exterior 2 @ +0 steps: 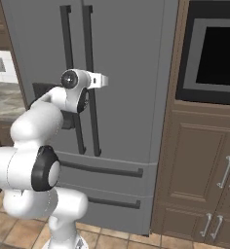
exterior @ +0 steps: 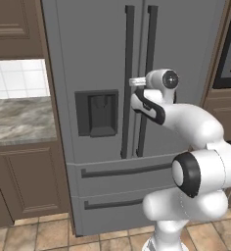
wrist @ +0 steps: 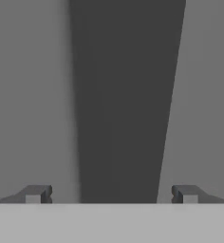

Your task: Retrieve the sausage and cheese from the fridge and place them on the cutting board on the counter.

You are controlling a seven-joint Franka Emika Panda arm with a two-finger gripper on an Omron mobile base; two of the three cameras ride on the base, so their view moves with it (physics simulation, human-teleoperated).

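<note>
the fridge (exterior: 98, 59) is a tall grey french-door unit, doors shut, with two long dark vertical handles at the centre seam, a dark dispenser recess (exterior: 97, 113) in its left door and two drawers below, each with a dark horizontal bar. the gripper (wrist: 111, 193) is up against the right door handle (wrist: 126, 99), its fingertips (wrist: 37, 193) spread wide on either side of the dark bar, clasping nothing. the left base view adds a stretch of grey marbled counter (exterior: 19, 120) beside the fridge, over dark brown cabinets, with white tiles behind. the right base view instead shows a built-in oven (exterior 2: 215, 53) with a black window to the fridge's right, and brown cabinet doors with silver handles (exterior 2: 227, 171) beneath it. no writing is legible anywhere.
</note>
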